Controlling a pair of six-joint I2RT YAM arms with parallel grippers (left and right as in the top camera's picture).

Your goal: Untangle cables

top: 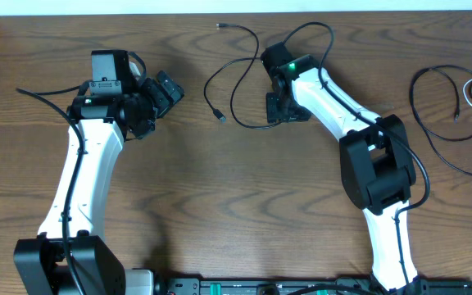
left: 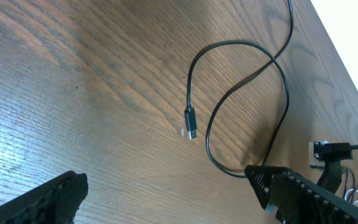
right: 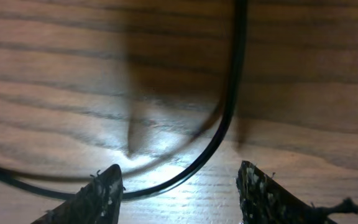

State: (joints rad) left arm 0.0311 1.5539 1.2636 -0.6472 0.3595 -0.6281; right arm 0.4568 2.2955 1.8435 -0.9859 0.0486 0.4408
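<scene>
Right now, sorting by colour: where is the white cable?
In the overhead view, the white cable lies at the far right edge, beside a loose black cable.

Left pincer (top: 162,95) spread, right pincer (top: 288,110) spread — low

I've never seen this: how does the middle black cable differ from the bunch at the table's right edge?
The middle black cable lies alone in open loops; the right bunch overlaps black strands with a white cable. The right hand is open over the middle black cable; no hand is near the bunch. Both are thin and lie on the wooden table.
</scene>
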